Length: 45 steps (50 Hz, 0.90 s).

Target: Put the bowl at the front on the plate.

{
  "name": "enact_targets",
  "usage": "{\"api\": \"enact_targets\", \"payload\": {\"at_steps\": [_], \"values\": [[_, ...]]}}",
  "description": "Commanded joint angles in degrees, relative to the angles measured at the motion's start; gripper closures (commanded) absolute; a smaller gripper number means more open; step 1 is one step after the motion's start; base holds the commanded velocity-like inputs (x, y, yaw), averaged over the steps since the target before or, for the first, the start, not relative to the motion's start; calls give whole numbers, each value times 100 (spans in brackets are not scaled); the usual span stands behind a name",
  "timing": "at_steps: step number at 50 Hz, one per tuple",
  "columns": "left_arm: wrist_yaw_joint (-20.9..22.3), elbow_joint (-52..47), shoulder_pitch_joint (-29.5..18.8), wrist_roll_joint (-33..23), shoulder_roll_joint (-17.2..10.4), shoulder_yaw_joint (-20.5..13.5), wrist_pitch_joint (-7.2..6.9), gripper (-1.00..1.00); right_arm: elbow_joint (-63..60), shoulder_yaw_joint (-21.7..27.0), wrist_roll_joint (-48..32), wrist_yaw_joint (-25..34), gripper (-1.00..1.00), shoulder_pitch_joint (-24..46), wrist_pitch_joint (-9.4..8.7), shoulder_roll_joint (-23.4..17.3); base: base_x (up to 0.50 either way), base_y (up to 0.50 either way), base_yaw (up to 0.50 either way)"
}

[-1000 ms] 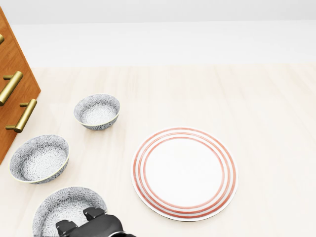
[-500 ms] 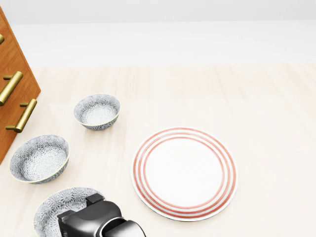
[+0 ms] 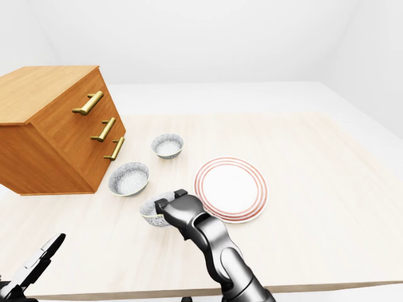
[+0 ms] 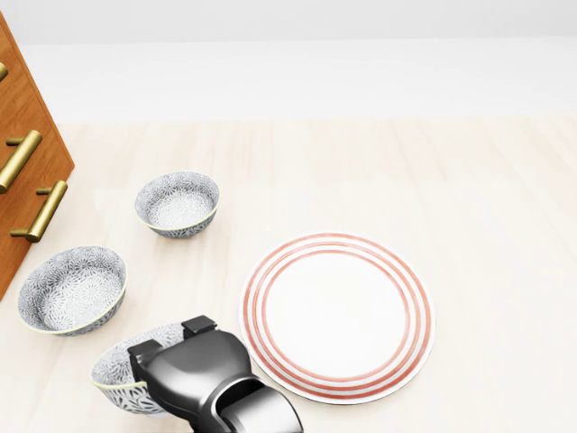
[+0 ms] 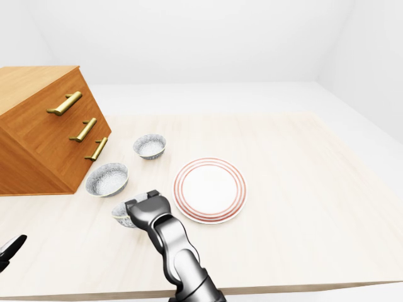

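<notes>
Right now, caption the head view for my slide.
Right hand grips the tilted lowest bowl beside the red-ringed plate.

Glazed bowl (image 4: 113,372), wooden dresser (image 3: 56,145) (brass handles (image 3: 88,102))

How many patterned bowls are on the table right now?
3 grey patterned bowls in the head view: upper bowl at top, middle bowl beside the wooden drawers, lowest bowl partly under the right hand.
</notes>
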<state>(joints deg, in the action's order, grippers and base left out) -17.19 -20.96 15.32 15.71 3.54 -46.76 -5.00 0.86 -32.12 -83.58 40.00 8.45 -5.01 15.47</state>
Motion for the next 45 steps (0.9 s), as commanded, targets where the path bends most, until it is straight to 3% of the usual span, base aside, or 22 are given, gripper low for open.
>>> {"api": "enact_targets", "payload": {"at_steps": [1, 32, 45], "values": [[9, -21, 22, -17, 9, 12, 0, -100, -844, 79, -557, 0, 100, -83, 1, -136, 0, 0, 0], [-25, 81, 0, -156, 3, 74, 0, -100, -2049, 772, -1469, 0, 100, 17, 1, -491, 0, 0, 0], [-46, 161, -8, -262, 8, 112, 0, -100, -2257, 975, -1600, -57, 100, -292, 1, -742, 0, 0, 0]]}}
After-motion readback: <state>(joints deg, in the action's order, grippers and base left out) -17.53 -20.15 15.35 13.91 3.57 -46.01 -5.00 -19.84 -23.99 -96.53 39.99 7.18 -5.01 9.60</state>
